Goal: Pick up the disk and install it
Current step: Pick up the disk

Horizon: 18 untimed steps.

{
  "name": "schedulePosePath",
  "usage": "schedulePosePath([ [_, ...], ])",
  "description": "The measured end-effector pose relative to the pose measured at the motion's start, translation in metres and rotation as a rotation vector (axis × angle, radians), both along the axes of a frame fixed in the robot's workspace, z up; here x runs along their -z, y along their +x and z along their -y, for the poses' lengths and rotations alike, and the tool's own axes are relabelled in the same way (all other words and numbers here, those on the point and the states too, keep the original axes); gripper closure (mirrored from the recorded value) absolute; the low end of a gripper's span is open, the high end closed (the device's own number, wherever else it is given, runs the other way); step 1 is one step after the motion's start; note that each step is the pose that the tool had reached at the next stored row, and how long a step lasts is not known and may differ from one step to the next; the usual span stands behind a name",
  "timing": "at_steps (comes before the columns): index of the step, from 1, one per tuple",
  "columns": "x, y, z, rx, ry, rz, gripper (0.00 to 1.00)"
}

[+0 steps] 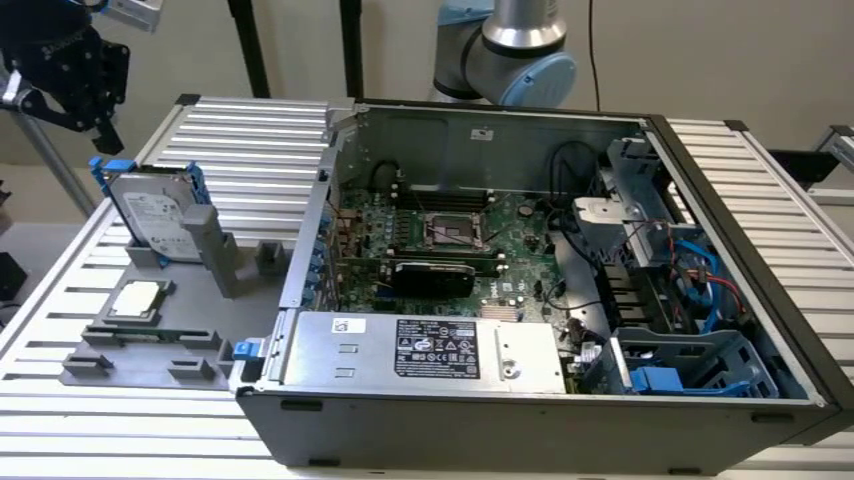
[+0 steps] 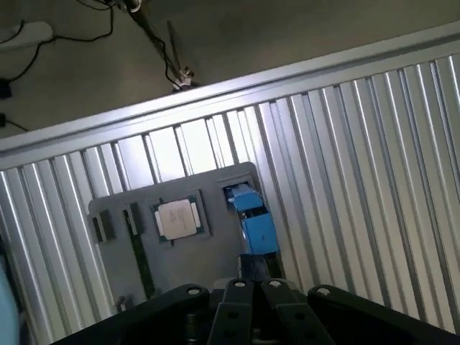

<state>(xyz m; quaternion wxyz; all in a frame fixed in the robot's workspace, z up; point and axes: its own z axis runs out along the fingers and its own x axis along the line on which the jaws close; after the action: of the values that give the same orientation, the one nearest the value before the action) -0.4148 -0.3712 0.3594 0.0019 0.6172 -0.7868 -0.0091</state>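
Exterior view: black pincer (image 1: 96, 115), open or closed I cannot tell, is hovering above the blue-framed silver metal disk (image 1: 150, 212), propped upright, seemingly for easy grasping.

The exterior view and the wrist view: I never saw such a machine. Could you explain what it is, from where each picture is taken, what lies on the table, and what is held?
The machine is a grey robot arm; its black gripper hangs at the exterior view's upper left. That camera stands apart from the arm; the wrist camera sits on the arm's wrist, looking down. On the ribbed aluminium table stand an open dark metal computer case and a grey plate. On the plate the disk, a silver-grey metal hard drive in a blue plastic bracket, stands upright near a small square silver chip. The gripper is above the disk; nothing is lifted yet.
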Motion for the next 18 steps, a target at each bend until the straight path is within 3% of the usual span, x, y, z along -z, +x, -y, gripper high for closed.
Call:
schedulePosePath([
  [12,0.0004,0.0,-0.0003,-0.212,0.0,0.0001,1.0],
  [18,0.0015,-0.0001,-0.0058,-0.229,0.0,-0.0001,1.0],
])
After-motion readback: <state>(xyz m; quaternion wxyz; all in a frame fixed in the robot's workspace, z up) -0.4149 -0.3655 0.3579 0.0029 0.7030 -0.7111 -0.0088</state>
